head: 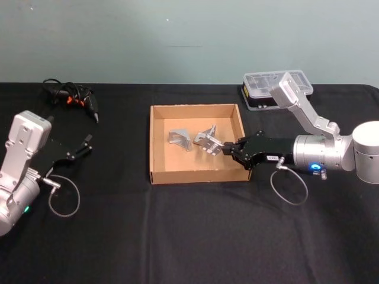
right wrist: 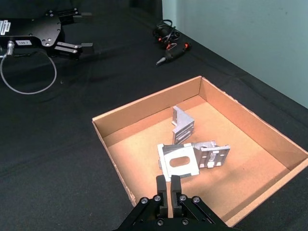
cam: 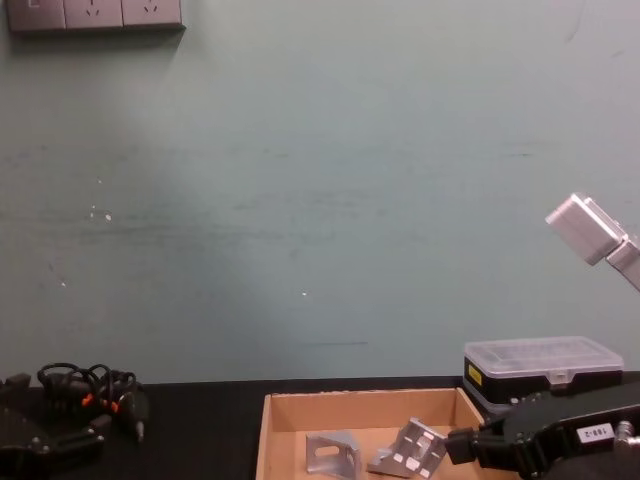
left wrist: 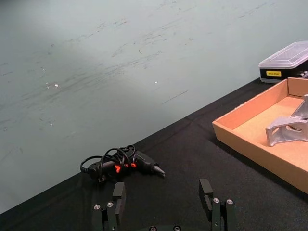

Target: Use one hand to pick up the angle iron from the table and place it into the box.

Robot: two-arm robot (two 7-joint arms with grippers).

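Angle iron [right wrist: 179, 161], slotted silver metal, held inside the tan cardboard box [right wrist: 250, 132] by the right gripper [right wrist: 169, 185], jaws closed on its plate; two more brackets lie beside. Left gripper [left wrist: 163, 204] open over the matte black surface [head: 177, 236].

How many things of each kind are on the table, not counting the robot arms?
Metal brackets: 3
Cardboard box: 1
Plastic case: 1
Black corded tool with orange marks: 1
Total: 6
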